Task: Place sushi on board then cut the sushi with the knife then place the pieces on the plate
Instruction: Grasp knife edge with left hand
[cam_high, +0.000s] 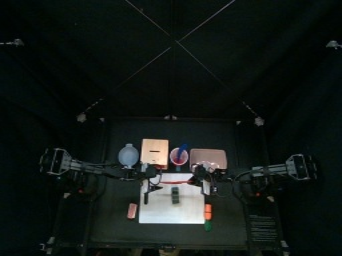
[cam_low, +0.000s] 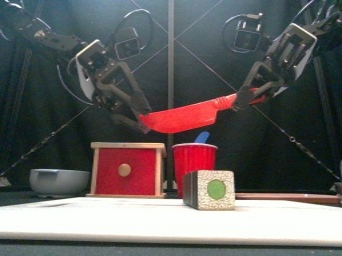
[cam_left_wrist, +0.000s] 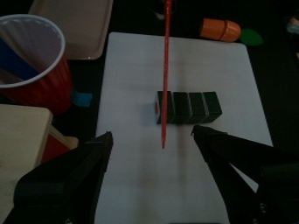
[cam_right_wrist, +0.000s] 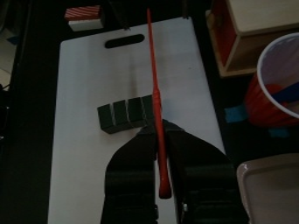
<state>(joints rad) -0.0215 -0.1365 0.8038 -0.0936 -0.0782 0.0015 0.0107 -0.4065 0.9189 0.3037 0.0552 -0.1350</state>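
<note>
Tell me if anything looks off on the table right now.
Only the red knife: the right gripper holds it slanted in the air above the sushi roll, its low end between the open jaws of the left gripper.

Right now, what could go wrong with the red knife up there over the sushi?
The red knife hangs high, held at one end by the right claw, so it could tilt or slip. It lines up with one end of the sushi roll, not the middle, so it might shove it along the white board.

The knife (cam_low: 187, 113) is red, the board (cam_left_wrist: 176, 61) white, the sushi (cam_left_wrist: 188, 106) dark green.
</note>
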